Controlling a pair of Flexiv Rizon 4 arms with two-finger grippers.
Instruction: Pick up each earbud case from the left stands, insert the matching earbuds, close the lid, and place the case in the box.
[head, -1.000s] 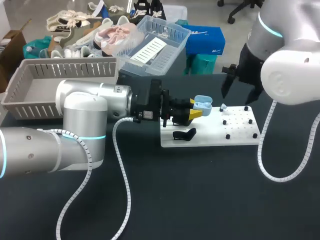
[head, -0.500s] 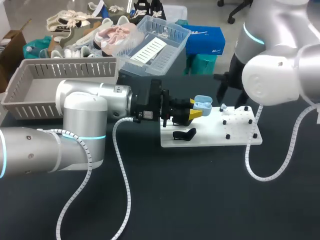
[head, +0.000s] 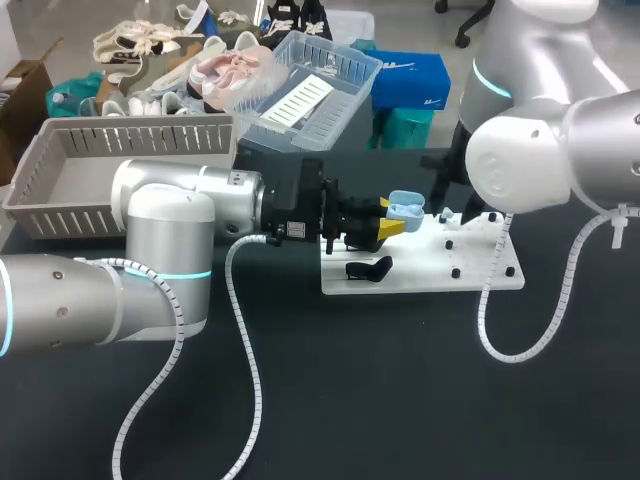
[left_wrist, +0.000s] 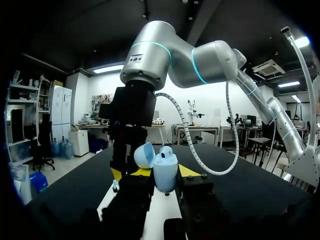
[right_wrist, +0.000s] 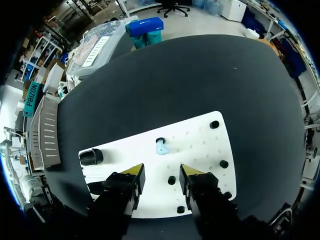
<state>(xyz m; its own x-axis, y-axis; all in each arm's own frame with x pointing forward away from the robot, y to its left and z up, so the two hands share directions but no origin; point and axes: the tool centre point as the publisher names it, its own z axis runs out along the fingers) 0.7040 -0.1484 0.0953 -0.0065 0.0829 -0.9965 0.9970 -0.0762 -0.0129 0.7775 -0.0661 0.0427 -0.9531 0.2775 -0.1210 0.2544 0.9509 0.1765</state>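
Pinching the pale blue earbud case (head: 403, 208) from two sides, the fingers of the left gripper (head: 388, 228) hold it clear above the 9 o'clock end of the white board (head: 485, 272), which lies flat on the dark counter (head: 380, 400). The case's lid (left_wrist: 144, 154) stands open, tipped to the left as the left wrist camera sees it; whether an earbud already sits inside cannot be told. On the board, at about 7 o'clock from the case in the head view, lies a black stand (head: 370, 268). A single pale blue earbud (right_wrist: 161, 147) rests on the board just beside a black peg (right_wrist: 160, 140), at roughly 3 o'clock from the case in the head view. The right gripper (right_wrist: 162, 175) hangs over the board with its fingers spread apart and holding nothing, the earbud lying just ahead of the gap between them. The grey slatted box (head: 60, 170) sits on the counter at about 9 o'clock from the board, well apart from the case.
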